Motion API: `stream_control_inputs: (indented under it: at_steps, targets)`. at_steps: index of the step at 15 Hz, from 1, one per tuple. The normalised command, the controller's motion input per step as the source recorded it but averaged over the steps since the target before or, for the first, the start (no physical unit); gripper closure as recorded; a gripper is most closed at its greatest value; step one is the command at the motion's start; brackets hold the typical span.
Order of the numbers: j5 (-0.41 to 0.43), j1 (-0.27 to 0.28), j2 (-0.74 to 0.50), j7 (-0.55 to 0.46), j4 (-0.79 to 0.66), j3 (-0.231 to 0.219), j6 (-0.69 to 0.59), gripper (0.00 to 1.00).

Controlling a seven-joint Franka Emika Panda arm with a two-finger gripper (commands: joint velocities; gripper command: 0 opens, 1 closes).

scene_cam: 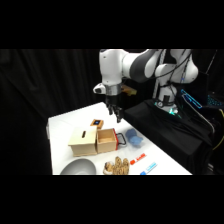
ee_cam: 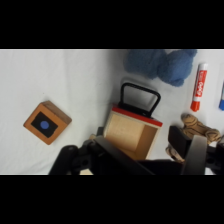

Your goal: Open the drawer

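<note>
The drawer sticks out of the wooden box, with its dark handle at 12 o'clock in the wrist view. The gripper hangs above it, holding nothing. I cannot tell how wide its fingers are.

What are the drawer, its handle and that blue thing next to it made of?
The drawer looks like pale wood with a red-painted front, matte with a faint grain. Its handle is a thin black loop, probably metal or plastic. The blue thing looks soft and fuzzy, likely cloth or plush.
</note>
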Motion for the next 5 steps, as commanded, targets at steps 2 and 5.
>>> stream_control_inputs:
  at_steps: [2,5]
  targets:
    - [0.117,-0.247,-0.15,-0.26,0.27,0.226,-0.46,0.0]
    - [0.176,-0.192,-0.09,-0.32,0.29,0.165,-0.38,0.0]
